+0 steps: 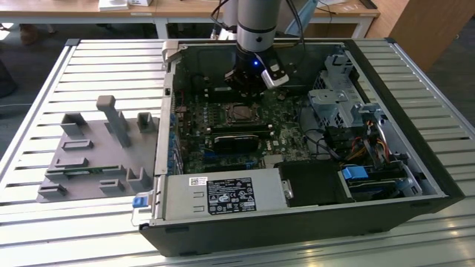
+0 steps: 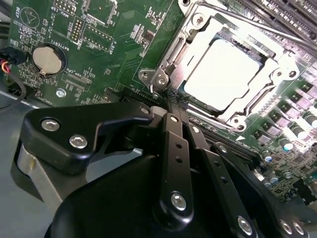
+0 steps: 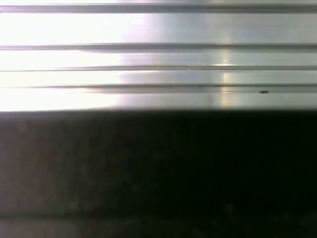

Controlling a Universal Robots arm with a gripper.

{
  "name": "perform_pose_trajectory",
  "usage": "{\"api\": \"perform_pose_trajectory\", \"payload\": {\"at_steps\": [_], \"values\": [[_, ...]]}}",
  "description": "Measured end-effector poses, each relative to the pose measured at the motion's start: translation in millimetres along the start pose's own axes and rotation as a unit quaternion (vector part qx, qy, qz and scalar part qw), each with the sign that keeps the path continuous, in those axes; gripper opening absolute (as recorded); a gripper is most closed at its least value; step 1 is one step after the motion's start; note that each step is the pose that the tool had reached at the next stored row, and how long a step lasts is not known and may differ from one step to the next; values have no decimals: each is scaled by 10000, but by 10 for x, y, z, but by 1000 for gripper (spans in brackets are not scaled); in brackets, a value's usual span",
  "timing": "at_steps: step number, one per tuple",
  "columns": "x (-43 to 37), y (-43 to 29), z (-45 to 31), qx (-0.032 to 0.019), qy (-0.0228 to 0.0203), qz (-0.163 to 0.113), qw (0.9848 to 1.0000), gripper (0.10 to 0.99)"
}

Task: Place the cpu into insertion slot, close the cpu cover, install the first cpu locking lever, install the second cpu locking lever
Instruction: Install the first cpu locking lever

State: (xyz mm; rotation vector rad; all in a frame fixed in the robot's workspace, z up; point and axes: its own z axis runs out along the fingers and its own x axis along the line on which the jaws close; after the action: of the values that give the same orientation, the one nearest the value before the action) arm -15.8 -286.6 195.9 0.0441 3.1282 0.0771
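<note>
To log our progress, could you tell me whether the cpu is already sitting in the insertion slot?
Yes, in the second wrist view the cpu lies in the insertion slot.

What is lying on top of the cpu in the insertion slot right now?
The cpu cover lies over the cpu, its frame hiding the chip's edges. The pale metal top shows through the cut-out. The insertion slot's contacts beneath the chip are covered and cannot be seen.

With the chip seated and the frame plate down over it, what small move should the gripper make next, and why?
Probably a slight nudge toward the socket's edge. In the second wrist view the silvery-beige square cpu lies under the thin silvery cpu cover, and the black gripper, fingers together, sits at the socket's corner, where a thin wire lever seems to run.
</note>
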Motion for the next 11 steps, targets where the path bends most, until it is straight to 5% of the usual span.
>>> {"api": "perform_pose_trajectory", "payload": {"at_steps": [6,11], "values": [[-2,9,-9,-17,-5,0,10000,106],[-2,13,-148,-10,-2,0,10000,106]]}}
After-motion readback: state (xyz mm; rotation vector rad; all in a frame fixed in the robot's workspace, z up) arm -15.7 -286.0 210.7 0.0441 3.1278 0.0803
